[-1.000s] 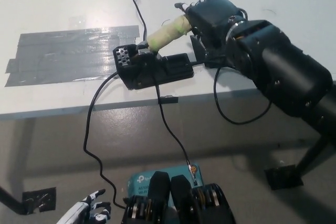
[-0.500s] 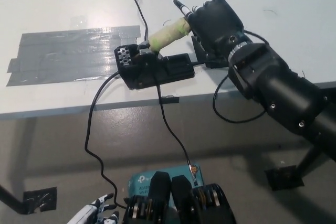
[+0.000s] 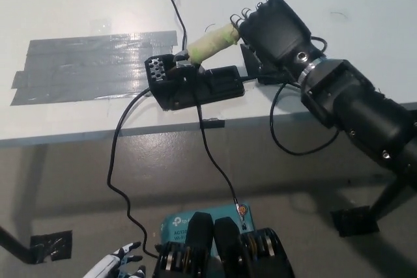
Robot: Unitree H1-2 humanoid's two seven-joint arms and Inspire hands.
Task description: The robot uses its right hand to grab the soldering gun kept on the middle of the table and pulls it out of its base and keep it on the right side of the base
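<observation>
- We see the soldering gun [image 3: 210,43] in the upper middle of the frame, its pale yellow-green handle slanting from lower left, where its tip end sits in the black base [image 3: 195,84], up toward the upper right.
- Our black right hand [image 3: 273,30] sits at the upper-right end of that handle, directly on the gun's long axis; the handle disappears under the hand.
- The fingers curl over the top of the handle end, but we see mostly the back of the hand, so we cannot tell whether they are actually clamped on the gun or merely arched above it.
- The base lies near the table's [image 3: 78,4] front edge, just right of the strips of grey tape [image 3: 85,66], with black cables [image 3: 120,154] trailing off the edge.
- We judge the pull should run along the handle's slant, up and to the right, since the free table to the right of the base lies that way.
- Our white left hand [image 3: 120,265] rests at the bottom left edge, well away, fingers spread and holding nothing.
</observation>
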